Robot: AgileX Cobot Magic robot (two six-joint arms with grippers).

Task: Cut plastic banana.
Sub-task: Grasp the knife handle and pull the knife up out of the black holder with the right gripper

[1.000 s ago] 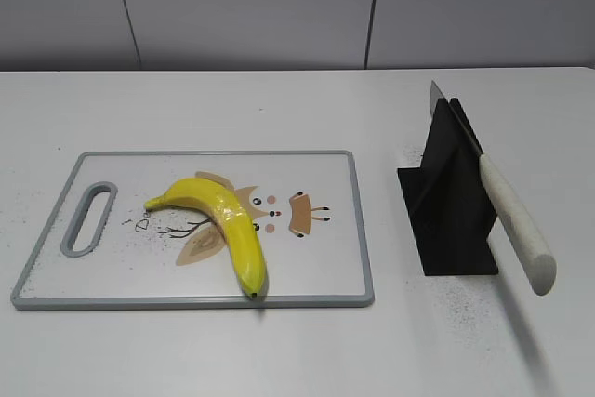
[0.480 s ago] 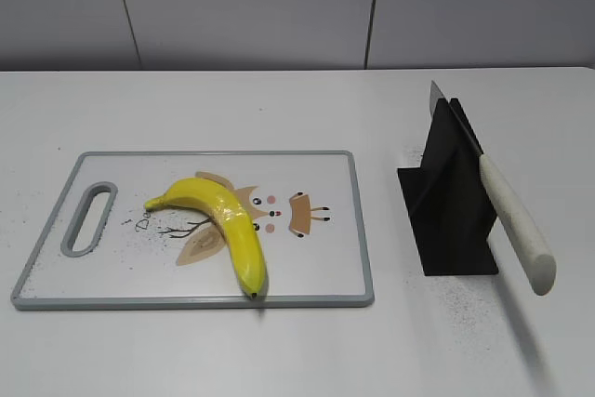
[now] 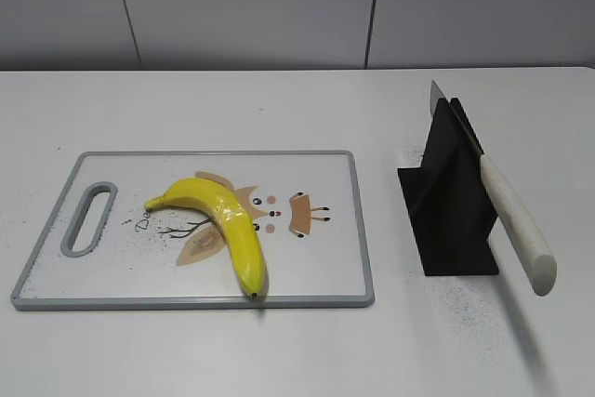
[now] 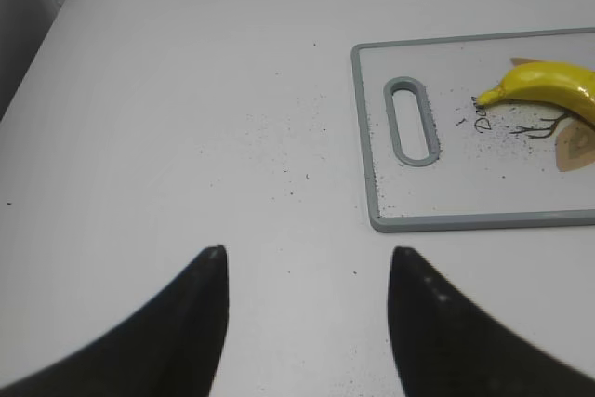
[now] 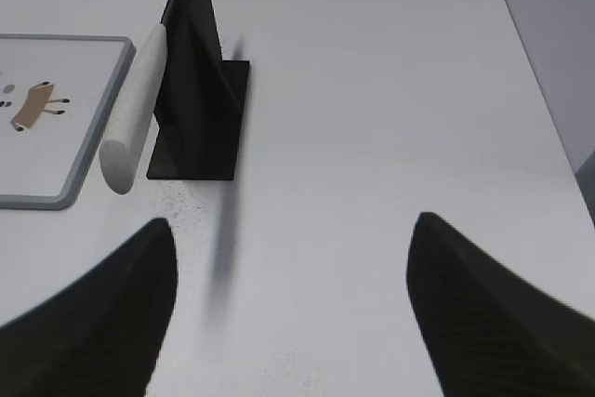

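Observation:
The plastic banana is glossy yellow and curved. It lies on the white cutting board with its dark tip near the board's front edge; its stem end also shows in the left wrist view. A knife with a white handle rests slanted in a black stand, handle toward the front; both show in the right wrist view, handle. My left gripper is open and empty over bare table left of the board. My right gripper is open and empty, in front and right of the stand. Neither gripper shows in the exterior view.
The cutting board has a grey rim and a handle slot at its left end, also in the left wrist view. Dark specks dot the white table. The table's right edge lies close to the right gripper. A grey wall stands behind.

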